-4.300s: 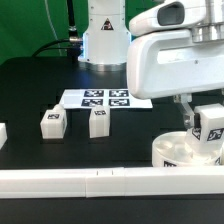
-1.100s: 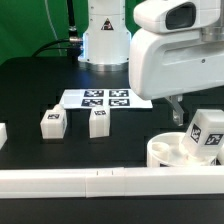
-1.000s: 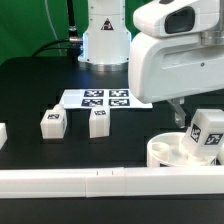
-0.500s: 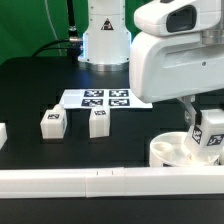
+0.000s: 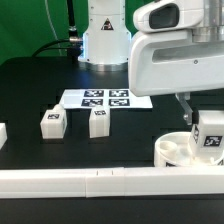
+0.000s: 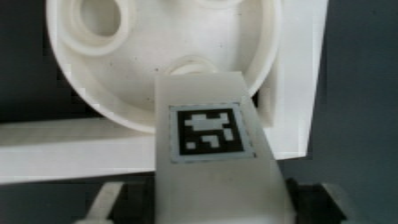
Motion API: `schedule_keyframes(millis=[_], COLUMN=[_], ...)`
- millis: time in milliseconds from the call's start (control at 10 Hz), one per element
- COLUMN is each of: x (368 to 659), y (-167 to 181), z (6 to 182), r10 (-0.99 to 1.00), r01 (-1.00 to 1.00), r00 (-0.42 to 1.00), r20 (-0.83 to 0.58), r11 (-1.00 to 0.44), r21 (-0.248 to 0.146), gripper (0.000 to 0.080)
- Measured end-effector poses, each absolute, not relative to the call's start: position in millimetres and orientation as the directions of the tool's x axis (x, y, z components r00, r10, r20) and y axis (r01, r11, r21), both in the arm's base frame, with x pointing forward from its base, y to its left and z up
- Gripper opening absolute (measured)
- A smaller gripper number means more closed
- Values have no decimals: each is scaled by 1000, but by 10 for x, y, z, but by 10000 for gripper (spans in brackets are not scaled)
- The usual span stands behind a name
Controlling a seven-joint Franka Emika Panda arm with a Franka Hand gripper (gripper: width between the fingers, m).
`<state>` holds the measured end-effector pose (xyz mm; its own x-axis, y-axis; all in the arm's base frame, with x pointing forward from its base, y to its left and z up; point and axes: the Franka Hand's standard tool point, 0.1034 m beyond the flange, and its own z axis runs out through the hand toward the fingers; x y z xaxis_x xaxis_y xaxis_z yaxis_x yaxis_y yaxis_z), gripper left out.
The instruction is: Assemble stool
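Stool seat (image 5: 170,154) lies on the black surface (image 5: 35,90) at the exterior view's right, just behind the front rail (image 5: 90,181); I read the step in hand as seating a leg (image 5: 211,137) into it. Claw (image 5: 206,122) is clenched on that tagged leg, jaws narrowed to its width, and holds it upright at the seat's rim, contact with the seat not discernible. Next move, in my judgement: turn the leg where it stands to screw it into the socket under it, leaving one spare leg (image 5: 52,121) and a second spare leg (image 5: 98,121) for later.
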<state>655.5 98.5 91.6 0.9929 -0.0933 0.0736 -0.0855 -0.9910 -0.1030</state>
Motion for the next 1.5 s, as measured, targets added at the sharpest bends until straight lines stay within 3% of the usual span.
schedule_keyframes(millis=[400,800,1500], x=[6493,6433,6396], y=[1028,1031,1052], z=[916,902,898], r10=[-495,-819,-964], r01=[-483,-807,-959], r00=[867,574,248], r20=[53,-6,-97], r11=[-862,-564,-230], r21=[-150,-173,-167], gripper=[344,344,344])
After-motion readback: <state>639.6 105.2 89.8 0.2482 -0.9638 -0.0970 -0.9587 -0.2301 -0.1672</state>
